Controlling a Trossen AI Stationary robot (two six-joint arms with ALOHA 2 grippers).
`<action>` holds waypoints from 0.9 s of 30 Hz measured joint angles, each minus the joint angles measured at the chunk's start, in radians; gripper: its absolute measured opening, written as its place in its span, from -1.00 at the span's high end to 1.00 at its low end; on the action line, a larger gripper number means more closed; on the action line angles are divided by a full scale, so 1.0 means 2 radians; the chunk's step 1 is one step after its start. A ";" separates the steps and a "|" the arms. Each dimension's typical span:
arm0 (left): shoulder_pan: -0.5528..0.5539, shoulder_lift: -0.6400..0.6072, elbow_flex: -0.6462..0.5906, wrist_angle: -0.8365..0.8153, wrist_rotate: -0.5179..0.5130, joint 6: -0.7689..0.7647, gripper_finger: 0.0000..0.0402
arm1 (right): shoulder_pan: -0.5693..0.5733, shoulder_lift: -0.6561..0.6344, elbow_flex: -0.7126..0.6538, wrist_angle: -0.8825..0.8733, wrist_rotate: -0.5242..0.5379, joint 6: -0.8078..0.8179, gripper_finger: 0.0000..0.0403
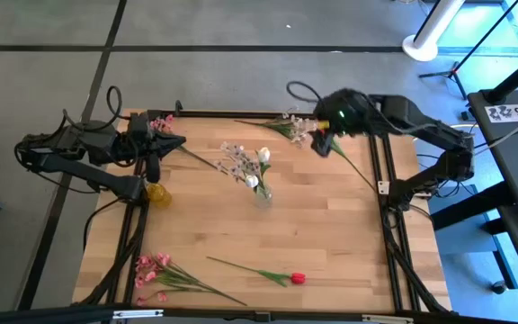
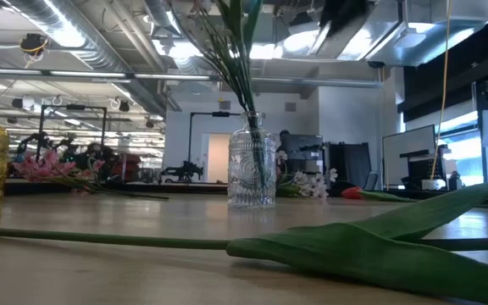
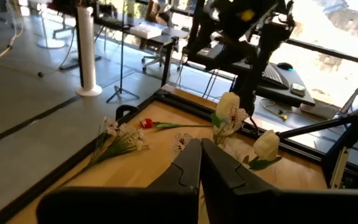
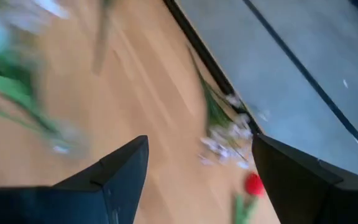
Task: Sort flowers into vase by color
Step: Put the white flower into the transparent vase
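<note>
A clear glass vase point(image 1: 263, 193) stands mid-table with white rosebuds point(image 1: 263, 155) and pale blossom sprays point(image 1: 235, 162) in it; it also shows in the low view point(image 2: 251, 169). A yellow vase point(image 1: 157, 192) stands at the left. A white blossom sprig point(image 1: 290, 126) with a red rosebud point(image 4: 252, 184) lies at the far edge. Pink sprays point(image 1: 156, 270) and a red rosebud stem point(image 1: 277, 273) lie near the front edge, and more pink blossoms point(image 1: 162, 123) lie at the far left. My right gripper point(image 4: 197, 174) is open and empty above the far-edge sprig. My left gripper point(image 3: 201, 152) is shut at the far left.
A black frame point(image 1: 387, 193) runs along the table's edges. A long green stem point(image 1: 358, 166) lies near the right edge. A broad green leaf point(image 2: 379, 246) lies close to the low camera. Bare wood point(image 1: 331, 234) lies right of the clear vase.
</note>
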 joint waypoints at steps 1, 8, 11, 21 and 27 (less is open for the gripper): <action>0.000 0.000 0.000 -0.001 0.000 -0.009 0.99 | -0.024 0.001 -0.020 0.014 -0.016 -0.013 -0.42; 0.000 0.002 0.000 -0.025 0.054 -0.084 0.99 | -0.153 0.038 -0.207 0.222 -0.110 -0.090 -0.43; 0.000 0.009 0.000 -0.025 0.057 -0.100 0.99 | -0.173 0.084 -0.262 0.307 -0.127 -0.111 -0.43; 0.000 0.040 0.000 -0.025 0.006 -0.104 0.99 | -0.202 0.223 -0.274 0.401 -0.138 -0.157 -0.40; 0.001 0.049 0.000 -0.033 0.003 -0.166 0.99 | -0.204 0.232 -0.274 0.436 -0.137 -0.201 -0.19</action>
